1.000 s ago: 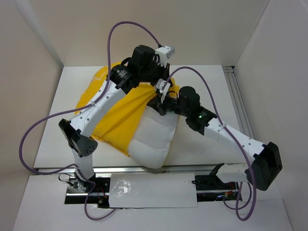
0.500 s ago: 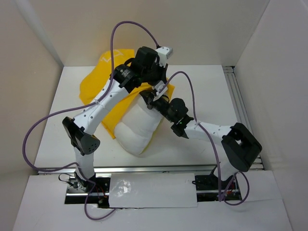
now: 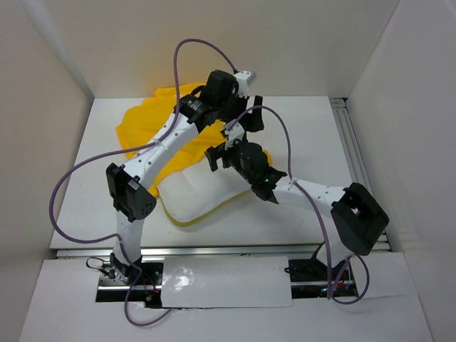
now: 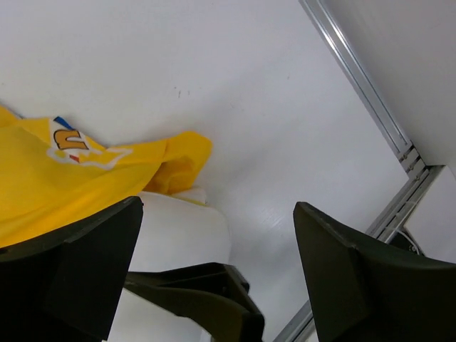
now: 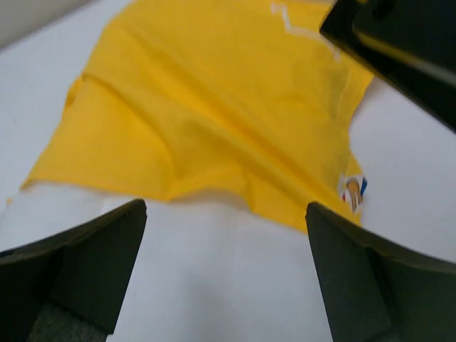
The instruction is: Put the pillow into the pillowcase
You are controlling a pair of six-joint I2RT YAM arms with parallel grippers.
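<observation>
**Overhead and wrist views.** The table (image 3: pixel 306 142) carries the work left of centre. The pillowcase (image 3: pixel 139 128), the broadest item, spreads crumpled toward 10 o'clock.

The pillow (image 3: pixel 196 192) lies from the centre toward 7 o'clock. Its near half is bare, with the yellow strip (image 3: pixel 178 222) at 6 o'clock. Yellow fabric overlaps its far end, seemingly the case's mouth. The frames do not show whether cloth also runs beneath the pillow. On that reading, insertion is only partial.

The left gripper (image 4: pixel 219 228) hovers over the pillow's 1 o'clock corner, fingers spread wide and gripping nothing. The right gripper (image 5: pixel 226 228), close by at its 7 o'clock, looks down on the hem where yellow meets white. Its fingers are likewise parted and empty.

Both hang there because they have just let go of the pillow and case they held up. Loose cloth may slip or bunch as it is pulled.
</observation>
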